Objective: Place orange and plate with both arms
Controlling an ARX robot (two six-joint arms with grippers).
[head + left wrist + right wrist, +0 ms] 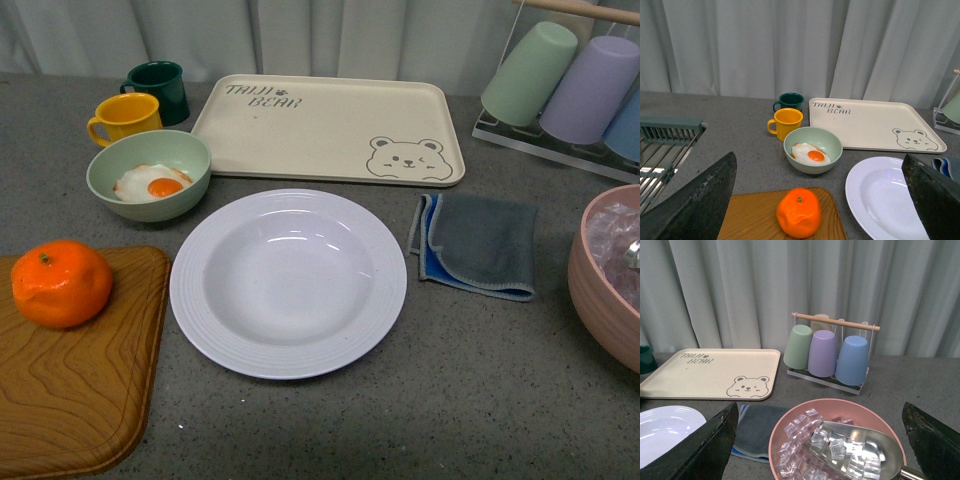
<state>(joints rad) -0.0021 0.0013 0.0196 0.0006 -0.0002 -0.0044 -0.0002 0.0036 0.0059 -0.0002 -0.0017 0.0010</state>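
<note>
The orange (61, 283) is bright and round with a small green stem; it rests on a wooden board (80, 390) at the front left. In the left wrist view the orange (799, 212) lies between the wide-apart fingers of my open left gripper (817, 200), which hangs above it without touching. The white deep plate (288, 282) sits empty on the counter's middle, right of the board; its rim (860, 192) shows in the left wrist view and a sliver of the plate (665, 430) in the right wrist view. My right gripper (820, 445) is open above a pink bowl. Neither arm appears in the front view.
A green bowl with a fried egg (149, 176), a yellow mug (125, 118) and a dark green mug (160, 88) stand at the back left. The cream bear tray (330, 128), a grey-blue cloth (475, 245), a cup rack (830, 352) and a pink bowl of ice with a metal scoop (840, 445) lie to the right. A dish rack (665, 145) is at far left.
</note>
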